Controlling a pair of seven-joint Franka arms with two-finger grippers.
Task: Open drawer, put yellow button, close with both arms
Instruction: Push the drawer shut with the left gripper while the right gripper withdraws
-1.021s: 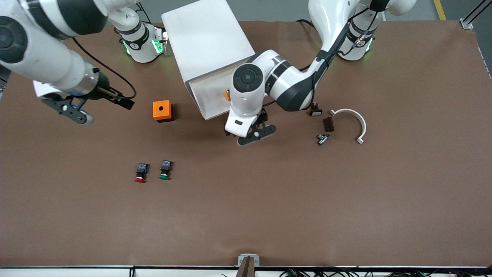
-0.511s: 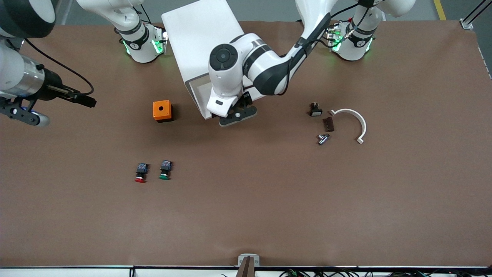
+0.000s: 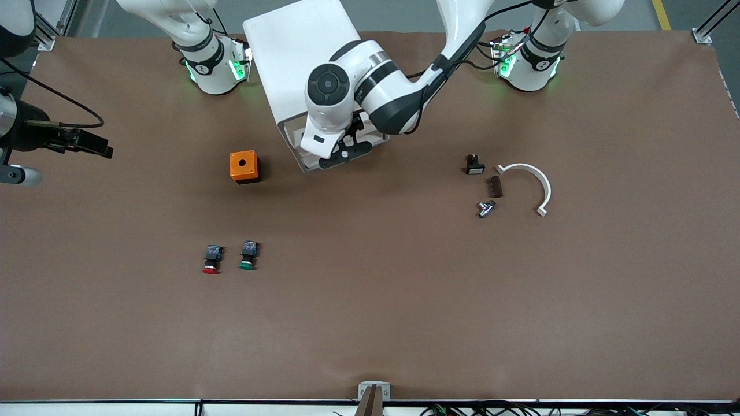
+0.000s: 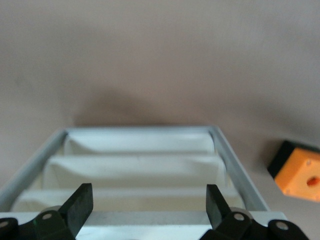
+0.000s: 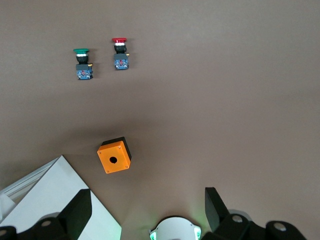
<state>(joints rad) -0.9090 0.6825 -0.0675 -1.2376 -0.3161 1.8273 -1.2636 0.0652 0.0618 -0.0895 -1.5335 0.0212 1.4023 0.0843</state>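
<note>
Left tool [image 3: 346, 151] moved over drawer [image 3: 300, 136], open

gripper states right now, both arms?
left gripper: open, empty, at the front of the white cabinet.
right gripper: open, empty, up over the right arm's end of the table, waiting.

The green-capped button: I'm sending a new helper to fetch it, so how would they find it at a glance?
Start at the big white cabinet between the arm bases, then drop to the orange box beside it. Nearer the front camera than that box lie two small push buttons side by side. Take the green-capped button; its neighbour, the red-capped button, lies toward the right arm's end of the table.
</note>
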